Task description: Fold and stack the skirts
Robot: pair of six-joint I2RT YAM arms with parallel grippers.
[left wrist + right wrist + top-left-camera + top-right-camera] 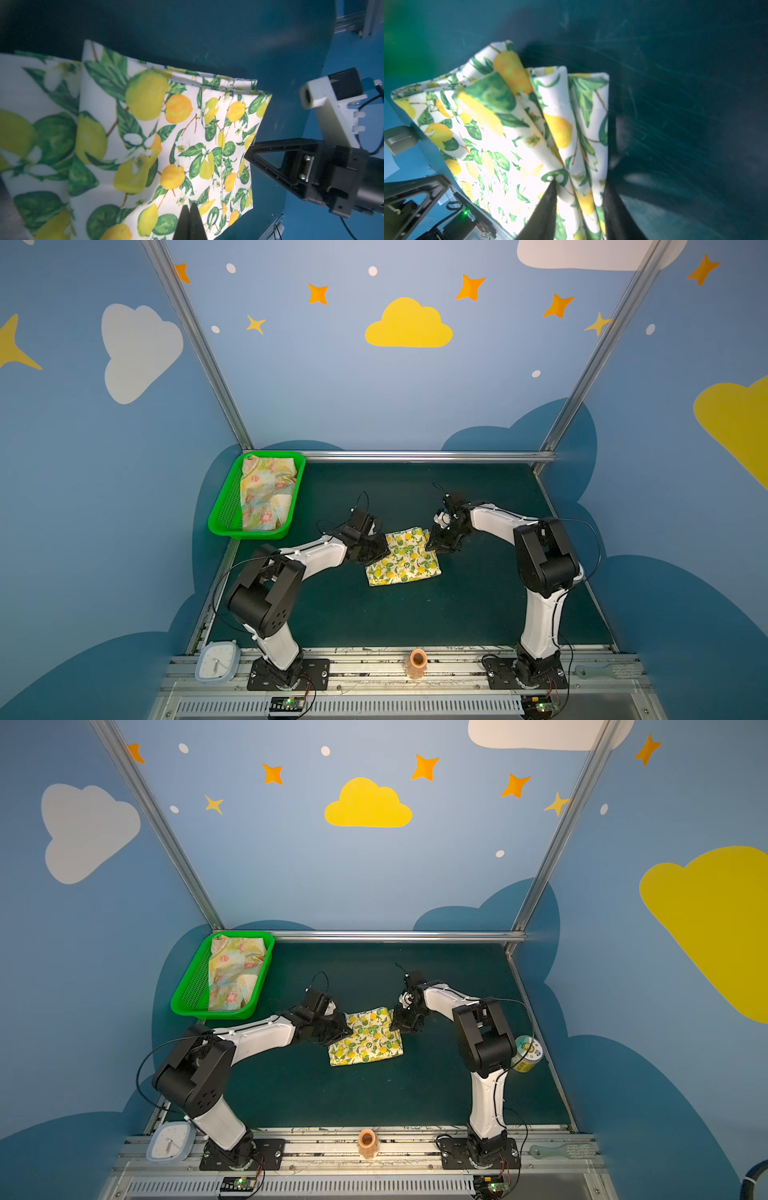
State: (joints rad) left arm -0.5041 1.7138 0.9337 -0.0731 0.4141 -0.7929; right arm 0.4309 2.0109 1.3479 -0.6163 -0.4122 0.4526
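1. The lemon skirt point(405, 558) lies folded into a small pad in the middle of the dark green worktop point(457, 605), between the two arms.
2. Its long way runs across, from one arm to the other, a bit tilted.
3. The left claw point(384, 551) sits at the pad's left short edge, near the far corner. It is shut tight, with its tips a little above the worktop. I cannot tell if a thin layer is pinched.
4. The right claw point(430, 547) sits at the other short edge, also near the far corner. In the right wrist view its two fingers stand a little apart, with the folded edge of the skirt between them point(581, 185). I cannot tell if they are squeezing it yet.
5. So the skirt lies between the claws, one claw at each end of its long way. Both arms are about as near to it.
6. I think the next move needs both claws to go together, lifting or folding the far edge toward the front edge of the worktop. If only one claw has a hold, the pad may twist or fall open.
7. The flower skirt point(266, 493) lies crumpled in the green basket point(226, 510) at the far left corner of the worktop. It is not folded yet, and the left arm is nearer to it.
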